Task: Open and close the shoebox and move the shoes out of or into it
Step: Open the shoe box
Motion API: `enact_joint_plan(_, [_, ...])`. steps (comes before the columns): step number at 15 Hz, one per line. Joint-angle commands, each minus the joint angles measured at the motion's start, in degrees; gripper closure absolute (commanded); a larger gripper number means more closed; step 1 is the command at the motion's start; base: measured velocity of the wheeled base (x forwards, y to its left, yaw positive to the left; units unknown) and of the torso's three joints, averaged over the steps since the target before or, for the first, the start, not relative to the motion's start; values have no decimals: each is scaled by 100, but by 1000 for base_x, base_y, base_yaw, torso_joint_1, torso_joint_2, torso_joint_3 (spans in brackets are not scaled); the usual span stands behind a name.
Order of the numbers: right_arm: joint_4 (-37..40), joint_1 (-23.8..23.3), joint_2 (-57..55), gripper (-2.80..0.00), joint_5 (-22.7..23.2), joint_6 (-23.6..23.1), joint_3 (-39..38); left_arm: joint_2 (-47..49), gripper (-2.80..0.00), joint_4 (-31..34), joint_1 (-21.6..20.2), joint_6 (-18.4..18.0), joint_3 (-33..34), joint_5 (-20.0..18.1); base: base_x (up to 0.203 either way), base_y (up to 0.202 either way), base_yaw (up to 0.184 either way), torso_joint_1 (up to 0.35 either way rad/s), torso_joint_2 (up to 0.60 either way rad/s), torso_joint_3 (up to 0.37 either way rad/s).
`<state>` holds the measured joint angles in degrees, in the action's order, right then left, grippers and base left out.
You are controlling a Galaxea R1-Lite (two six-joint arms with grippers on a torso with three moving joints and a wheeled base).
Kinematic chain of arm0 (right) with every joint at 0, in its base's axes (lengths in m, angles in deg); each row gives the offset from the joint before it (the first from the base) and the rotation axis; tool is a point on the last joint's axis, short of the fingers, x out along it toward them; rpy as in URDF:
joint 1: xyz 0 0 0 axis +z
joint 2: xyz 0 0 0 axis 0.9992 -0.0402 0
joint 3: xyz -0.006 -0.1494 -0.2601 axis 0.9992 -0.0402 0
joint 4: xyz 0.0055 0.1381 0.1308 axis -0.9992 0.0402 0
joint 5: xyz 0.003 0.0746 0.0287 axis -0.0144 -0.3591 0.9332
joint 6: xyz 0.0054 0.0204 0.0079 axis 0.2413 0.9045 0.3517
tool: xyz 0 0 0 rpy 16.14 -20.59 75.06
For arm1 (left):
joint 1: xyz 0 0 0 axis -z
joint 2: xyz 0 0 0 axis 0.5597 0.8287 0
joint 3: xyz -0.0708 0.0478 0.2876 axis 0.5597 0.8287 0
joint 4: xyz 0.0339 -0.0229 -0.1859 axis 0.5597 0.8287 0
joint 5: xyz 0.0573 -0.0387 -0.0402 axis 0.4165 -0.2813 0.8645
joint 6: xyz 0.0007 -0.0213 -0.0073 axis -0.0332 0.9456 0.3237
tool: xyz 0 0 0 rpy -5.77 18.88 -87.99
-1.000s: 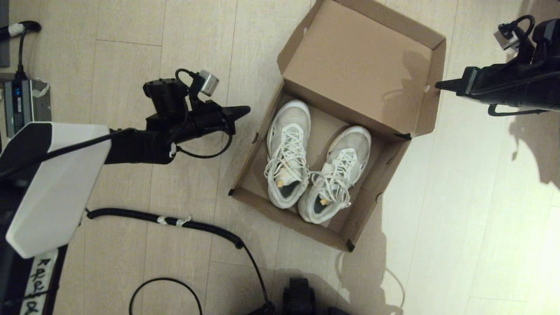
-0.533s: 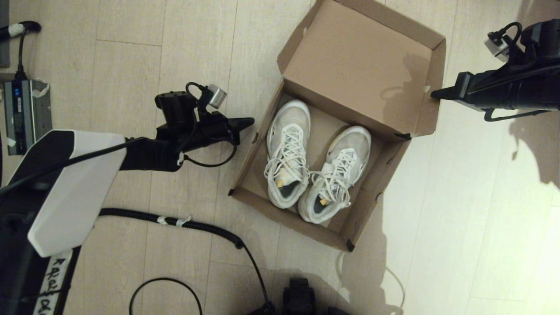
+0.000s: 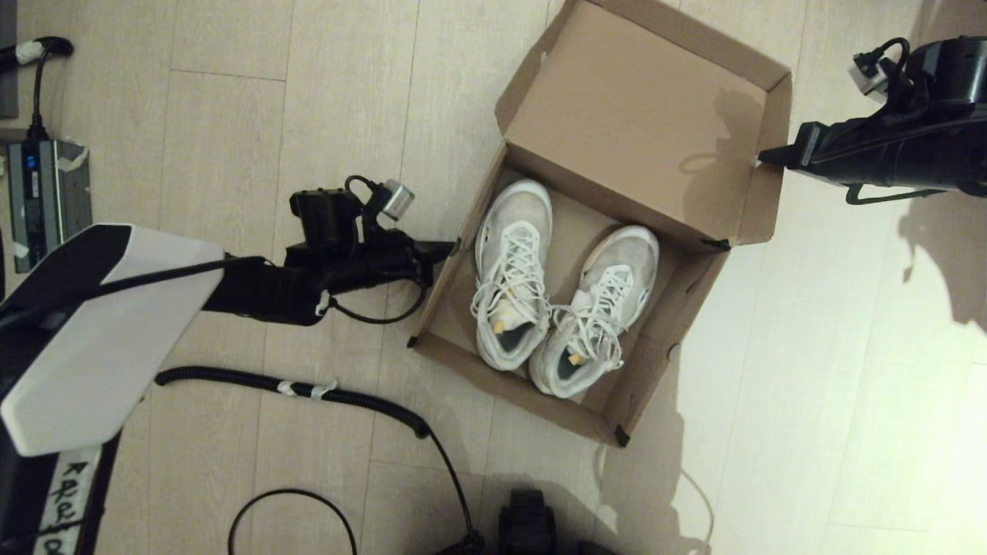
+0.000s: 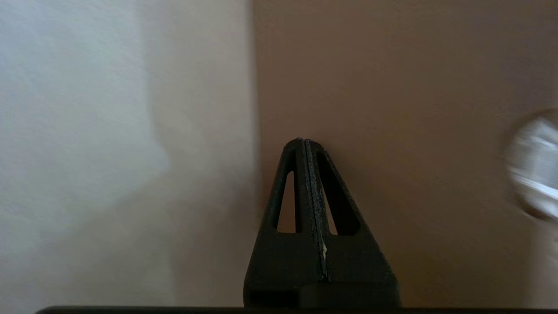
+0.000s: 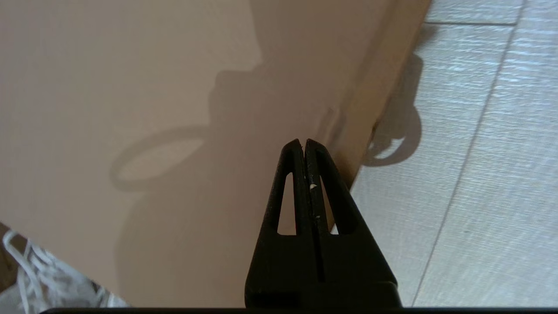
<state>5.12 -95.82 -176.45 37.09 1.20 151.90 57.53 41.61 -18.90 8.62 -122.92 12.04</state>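
Observation:
The brown shoebox [image 3: 447, 308] lies open on the floor, its lid [image 3: 640, 116] folded back. Both white shoes [image 3: 513, 270] rest side by side inside, laces up. My left gripper [image 3: 447, 248] is shut with nothing in it, and its tip presses against the outside of the box's left wall [image 4: 392, 87]. At the lid's right side flap [image 3: 775, 131], my right gripper [image 3: 763, 156] is shut and empty too. In the right wrist view its tip [image 5: 304, 141] sits just over the lid's inner face [image 5: 130, 87], near the flap's edge.
A coiled black cable [image 3: 308, 389] runs across the floor in front of the box. A grey power unit [image 3: 42, 193] sits at the far left. Bare wood floor lies to the right of the box.
My left gripper came down and right until it met the box's left wall, and the whole box shifted slightly right. My right gripper edged in to the lid's side flap.

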Motion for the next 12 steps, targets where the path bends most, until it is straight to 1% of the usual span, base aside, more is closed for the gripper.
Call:
enact_joint_plan(1, [-16,-45,-73,0,16,9,12,-558,0,-12,190,37,634,-33,0,0,0,0,0,0])
enact_joint_plan(3, [-17,-154,-66,0,-5,9,12,-847,0,-22,363,227,1113,-17,0,0,0,0,0,0])
enact_joint_plan(6, [-26,-217,-56,0,4,0,30,-1126,0,-27,455,281,1530,-2,0,0,0,0,0,0])
enact_joint_plan(8, [-204,-251,-82,0,6,0,29,-1374,0,-26,493,277,1954,-3,0,0,0,0,0,0])
enact_joint_plan(10, [-426,-272,-126,0,12,0,30,-1557,0,-111,462,236,2371,18,0,0,0,0,0,0])
enact_joint_plan(12, [-720,-327,-126,0,19,-13,57,-1461,0,-388,297,170,2532,27,0,0,0,0,0,0])
